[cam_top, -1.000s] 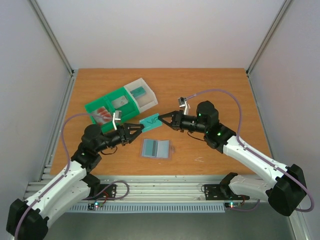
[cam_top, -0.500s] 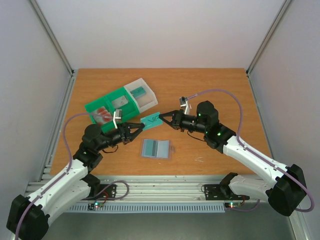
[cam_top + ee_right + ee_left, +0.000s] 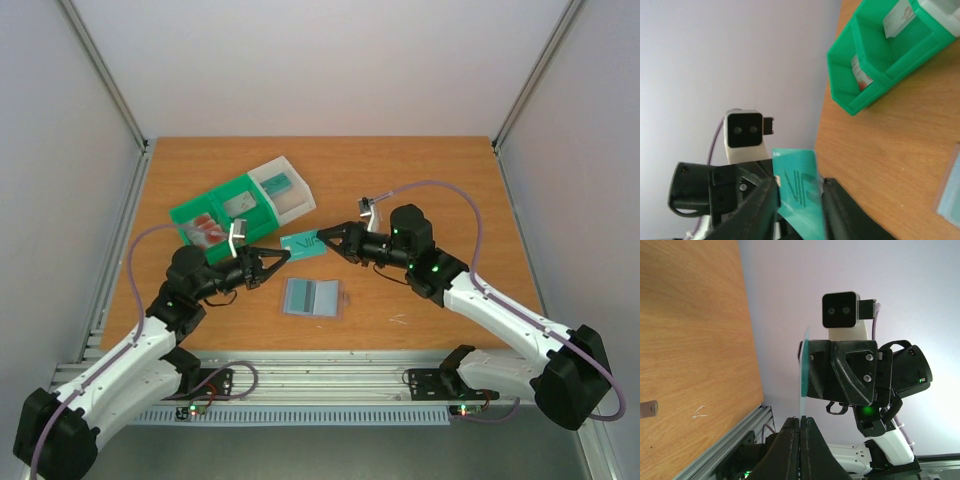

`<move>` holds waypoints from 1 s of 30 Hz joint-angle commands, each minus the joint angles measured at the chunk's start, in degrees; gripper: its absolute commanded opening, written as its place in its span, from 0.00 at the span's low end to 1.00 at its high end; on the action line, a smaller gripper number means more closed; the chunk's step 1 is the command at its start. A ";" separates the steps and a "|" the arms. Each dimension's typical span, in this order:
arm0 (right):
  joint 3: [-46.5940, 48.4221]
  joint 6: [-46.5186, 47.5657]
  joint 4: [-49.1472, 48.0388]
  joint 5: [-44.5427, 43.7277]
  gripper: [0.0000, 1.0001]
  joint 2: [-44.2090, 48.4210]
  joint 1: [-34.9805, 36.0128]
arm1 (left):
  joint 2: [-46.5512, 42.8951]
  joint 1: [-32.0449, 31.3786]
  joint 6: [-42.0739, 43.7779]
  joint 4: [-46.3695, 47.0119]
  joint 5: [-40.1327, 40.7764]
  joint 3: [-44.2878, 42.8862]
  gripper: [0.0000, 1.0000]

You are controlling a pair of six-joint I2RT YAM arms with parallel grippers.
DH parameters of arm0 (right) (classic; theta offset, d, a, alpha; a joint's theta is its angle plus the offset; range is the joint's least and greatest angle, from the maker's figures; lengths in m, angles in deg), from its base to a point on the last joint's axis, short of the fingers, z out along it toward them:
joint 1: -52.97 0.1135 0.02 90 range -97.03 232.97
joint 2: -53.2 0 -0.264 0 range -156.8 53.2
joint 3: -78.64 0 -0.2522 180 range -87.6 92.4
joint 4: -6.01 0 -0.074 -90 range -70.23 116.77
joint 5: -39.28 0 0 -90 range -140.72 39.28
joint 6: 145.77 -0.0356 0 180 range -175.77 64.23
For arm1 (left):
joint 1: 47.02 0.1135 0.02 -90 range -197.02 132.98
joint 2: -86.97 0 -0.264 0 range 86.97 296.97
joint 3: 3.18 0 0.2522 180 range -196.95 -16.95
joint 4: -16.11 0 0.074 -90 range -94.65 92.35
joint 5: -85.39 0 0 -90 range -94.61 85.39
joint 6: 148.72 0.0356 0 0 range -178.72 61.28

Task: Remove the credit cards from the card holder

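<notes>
Teal credit card [image 3: 300, 243]: thin rectangle, dark lettering on face. Held in air above wooden table [image 3: 430, 170], left of centre, between two grippers.

Left gripper [image 3: 283, 255]: clamped on card's left end. Left wrist view shows card edge-on between pressed fingertips.

Right gripper [image 3: 323, 238]: at card's right end, one finger either side. Parted, opening.

Card holder [image 3: 310, 297]: blue-grey bi-fold, lying open and flat on table, just near of card.

Green-and-white tray [image 3: 215, 196]: far left of card. Pale red-blotched cards [image 3: 205, 228] in its left green compartment.
</notes>
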 commanded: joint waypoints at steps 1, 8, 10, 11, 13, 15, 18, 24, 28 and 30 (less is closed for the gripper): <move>-0.36 3.91 4.22 -1.77 0.36 2.58 -0.07 | -0.55 -0.20 6.74 -8.04 1.19 -4.39 0.01; 1.01 12.49 17.04 -1.59 0.89 8.74 -0.18 | 1.28 -0.13 20.22 -30.05 9.48 -14.01 0.01; 1.08 14.69 20.39 -1.80 0.98 10.61 -0.16 | 2.69 -0.05 23.58 -33.76 12.31 -16.64 0.00; 1.05 15.58 21.96 -2.03 0.98 11.61 -0.16 | 3.54 0.03 24.61 -35.29 14.16 -17.82 0.01; 0.76 17.00 24.67 -2.48 0.98 13.29 -0.16 | 5.44 0.21 26.51 -38.12 17.92 -20.14 0.00; 0.27 17.98 26.07 -2.77 0.99 14.73 -0.18 | 8.31 0.60 28.73 -40.22 21.42 -22.60 0.00; -0.30 18.59 27.52 -2.56 0.98 15.68 -0.17 | 12.90 1.65 31.32 -41.86 25.16 -26.19 0.01; 0.15 19.89 30.77 -3.45 0.98 17.15 -0.16 | 23.86 5.97 31.32 -40.25 28.66 -32.65 0.00; 1.21 21.83 33.94 -4.68 0.98 17.91 -0.16 | 32.91 8.78 31.38 -40.51 28.31 -38.54 0.00; 1.77 22.61 34.65 -5.27 0.98 18.02 -0.16 | 37.08 9.49 31.56 -41.59 29.02 -41.96 0.00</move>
